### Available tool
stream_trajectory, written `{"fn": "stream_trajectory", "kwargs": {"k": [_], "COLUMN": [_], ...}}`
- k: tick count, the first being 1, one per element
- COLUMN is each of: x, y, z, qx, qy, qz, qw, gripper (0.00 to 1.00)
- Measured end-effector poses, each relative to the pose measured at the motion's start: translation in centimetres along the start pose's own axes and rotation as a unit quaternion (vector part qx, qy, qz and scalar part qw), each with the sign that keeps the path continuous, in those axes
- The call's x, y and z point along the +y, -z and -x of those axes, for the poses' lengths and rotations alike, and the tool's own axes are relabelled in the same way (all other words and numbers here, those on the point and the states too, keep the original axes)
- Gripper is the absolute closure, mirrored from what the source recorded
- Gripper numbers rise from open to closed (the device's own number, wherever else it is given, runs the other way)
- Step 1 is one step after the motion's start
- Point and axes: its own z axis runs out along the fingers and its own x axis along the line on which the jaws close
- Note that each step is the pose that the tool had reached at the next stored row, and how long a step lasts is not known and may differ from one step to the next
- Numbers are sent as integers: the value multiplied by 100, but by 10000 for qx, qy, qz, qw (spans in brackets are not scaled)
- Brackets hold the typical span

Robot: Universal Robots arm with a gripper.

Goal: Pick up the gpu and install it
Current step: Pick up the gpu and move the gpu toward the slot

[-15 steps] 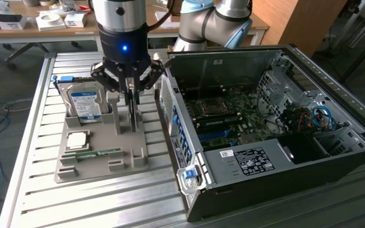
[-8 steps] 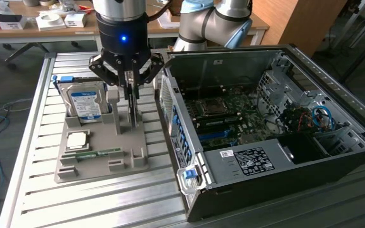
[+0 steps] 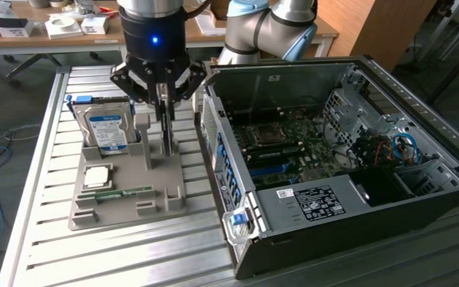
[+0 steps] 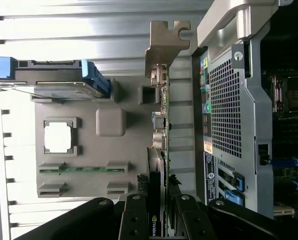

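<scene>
Gpu [image 3: 168, 139]: thin flat dark expansion card with a tan metal bracket [image 4: 164, 42] at one end. It is upright in my gripper, along the side of the grey plastic holder tray [image 3: 118, 206] nearest the open black computer case [image 3: 309, 239]. I cannot tell whether its lower edge sits in a slot.
Gripper [image 3: 163, 119]: mine, black, two-fingered, pointing straight down over the gpu. My fingers [image 4: 135, 217] press on its two faces near the end away from the bracket, pinching it.
Tray position: on the exterior view's left of the case, just beside it.
Memory stick [image 3: 122, 192]: small narrow green strip lying flat in a tray slot, apart from the gpu.
Processor [image 3: 96, 176]: square silvery chip in a square recess, just beside the memory stick.
Hard drive [image 3: 106, 128]: boxy silver unit with a blue-white label and blue side rails, standing on edge at the tray's far end.
Case interior: panel off, dark green motherboard [image 3: 293, 149] showing; the perforated rear grille [image 4: 226, 110] faces the gpu.
Table [image 3: 134, 257]: slatted aluminium, bearing tray and case.
Arm [image 3: 269, 24]: my grey jointed segments behind the case.
Bench [image 3: 38, 12]: wooden worktop carrying white boxes [image 3: 62, 27], well behind the table.
</scene>
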Motion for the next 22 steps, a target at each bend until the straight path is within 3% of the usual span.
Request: {"fn": "stream_trajectory", "kwargs": {"k": [11,13,15,22], "x": [22,39,48,51], "y": [469,835,1033,1033], "z": [12,21,26,60], "qx": [0,0,1,0], "qy": [0,0,0,0], "qz": [0,0,-1,0], "qw": [10000,10000,10000,10000], "gripper": [74,74,74,74]}}
